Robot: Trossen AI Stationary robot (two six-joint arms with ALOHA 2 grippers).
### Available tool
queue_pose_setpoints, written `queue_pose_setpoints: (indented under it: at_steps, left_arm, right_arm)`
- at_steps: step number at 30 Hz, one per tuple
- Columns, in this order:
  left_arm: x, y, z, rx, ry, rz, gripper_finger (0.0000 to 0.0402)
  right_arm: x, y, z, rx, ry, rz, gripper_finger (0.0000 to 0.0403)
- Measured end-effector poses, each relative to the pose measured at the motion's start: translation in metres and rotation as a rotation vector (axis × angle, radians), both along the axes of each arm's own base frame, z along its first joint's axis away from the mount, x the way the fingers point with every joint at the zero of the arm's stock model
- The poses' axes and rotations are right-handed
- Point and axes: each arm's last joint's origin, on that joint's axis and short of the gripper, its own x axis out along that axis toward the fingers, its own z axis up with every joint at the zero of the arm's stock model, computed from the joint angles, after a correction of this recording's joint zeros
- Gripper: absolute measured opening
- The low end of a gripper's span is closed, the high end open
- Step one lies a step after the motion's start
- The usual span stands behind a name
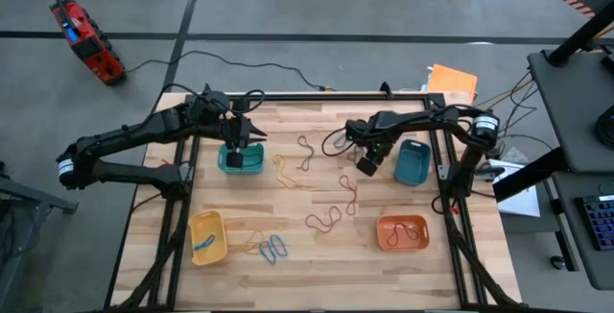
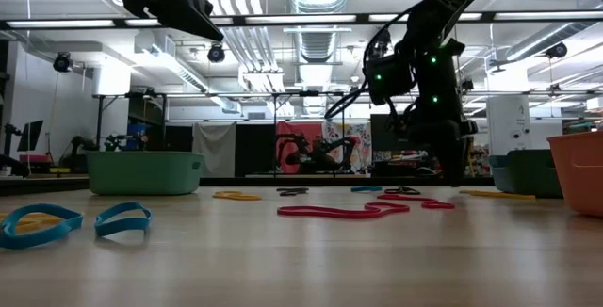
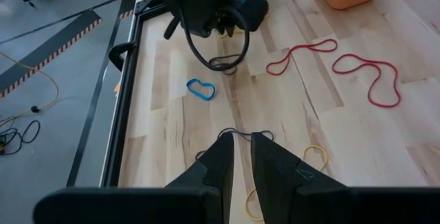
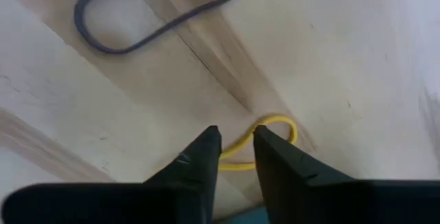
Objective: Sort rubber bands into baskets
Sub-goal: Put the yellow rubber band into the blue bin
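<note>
The left gripper (image 1: 233, 150) is held over the teal-green basket (image 1: 251, 162), at about 10 o'clock on the wooden surface (image 1: 317, 265). In the left wrist view its fingers (image 3: 223, 157) are almost together, with only a narrow gap between them; whether a thin grey band is caught at the tips cannot be told.

The right gripper (image 1: 367, 164) is seen at about 2 o'clock, just beside the blue basket (image 1: 414, 163). In the right wrist view its fingers (image 4: 206, 148) are slightly apart directly over a yellow rubber band (image 4: 265, 136), and a grey band (image 4: 148, 18) lies farther off.

The yellow basket (image 1: 208, 238) is placed at 8 o'clock with a blue band inside, and the orange basket (image 1: 402, 233) at 4 o'clock holds a red-brown one. Red-brown bands (image 1: 328, 217) are spread near the centre, and two blue bands (image 1: 273, 248) lie at 7 o'clock, near the yellow basket.
</note>
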Motion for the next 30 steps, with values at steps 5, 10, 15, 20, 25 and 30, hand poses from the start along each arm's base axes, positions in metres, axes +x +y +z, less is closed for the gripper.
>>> queue_pose_setpoints:
  at_steps: [5,10,15,20,25,30]
  left_arm:
    - [0.0,0.0,0.0,0.0,0.0,0.0,0.0036]
    - [0.0,0.0,0.0,0.0,0.001,0.0,0.0036]
    - [0.0,0.0,0.0,0.005,0.002,-0.004,0.0036]
    - [0.0,0.0,0.0,0.008,0.003,-0.005,0.0036]
    - [0.0,0.0,0.0,0.02,0.006,-0.013,0.0036]
    - [0.0,0.001,0.0,0.051,0.016,0.009,0.0036]
  right_arm:
    - [-0.002,0.001,-0.002,0.013,0.033,0.0,0.0126]
    - [-0.002,0.001,-0.003,0.018,0.038,0.005,0.0144]
    - [-0.001,0.001,-0.009,0.037,0.051,0.03,0.0136]
    - [0.0,0.001,-0.015,0.092,0.05,0.046,0.0115]
    - [0.002,0.001,-0.017,0.106,0.033,0.067,0.0081]
    - [0.004,0.001,-0.016,0.118,0.017,0.124,0.0026]
